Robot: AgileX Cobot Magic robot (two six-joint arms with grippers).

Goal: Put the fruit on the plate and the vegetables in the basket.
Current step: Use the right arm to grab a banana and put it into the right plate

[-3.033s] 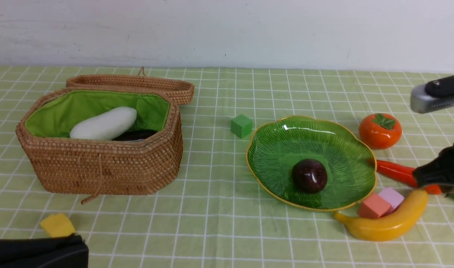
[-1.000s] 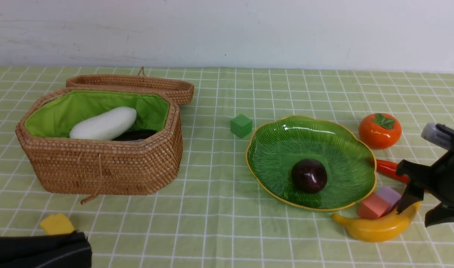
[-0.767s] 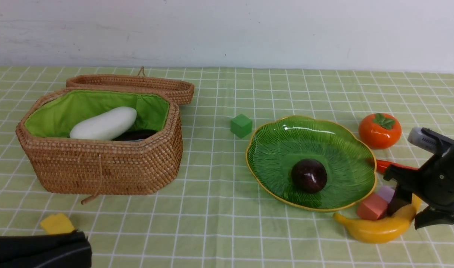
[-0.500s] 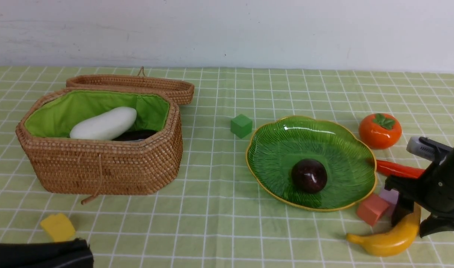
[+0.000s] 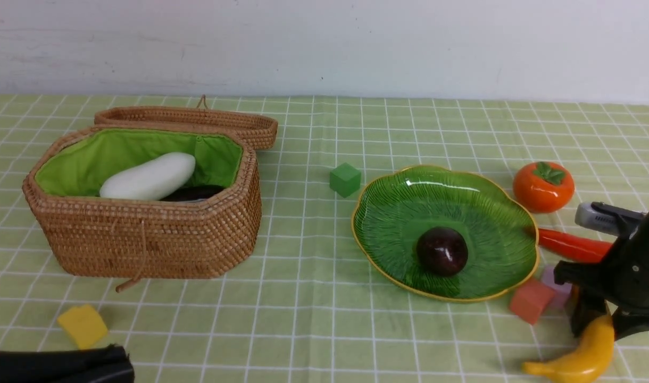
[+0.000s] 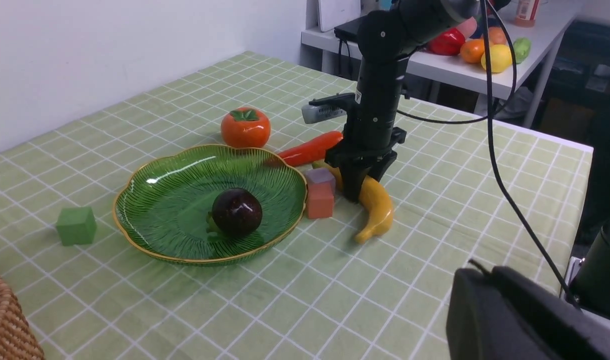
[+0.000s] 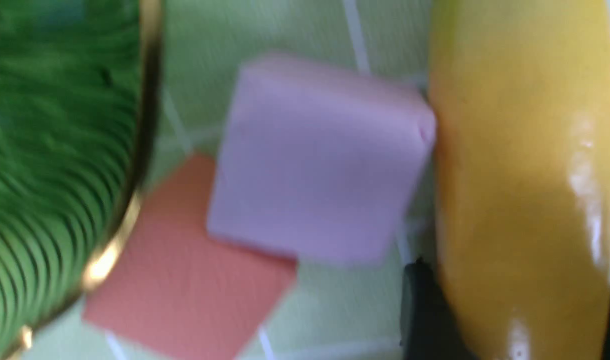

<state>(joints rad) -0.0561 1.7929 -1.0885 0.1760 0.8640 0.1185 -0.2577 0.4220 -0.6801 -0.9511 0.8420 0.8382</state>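
Note:
My right gripper stands upright at the near right, its jaws shut on the yellow banana, whose free end points toward me on the cloth. The right wrist view shows a black finger pressed against the banana. The green leaf plate holds the dark mangosteen. The persimmon and the carrot lie right of the plate. The open wicker basket holds the white radish and the eggplant. My left gripper is shut and empty.
A salmon cube and a lilac cube sit between the plate's rim and the banana. A green cube lies left of the plate, a yellow cube near the front left. The basket lid lies open behind it.
The right gripper came down over the banana and closed on it. The banana swung round toward the table's near edge, away from the two cubes. The left arm stayed put.

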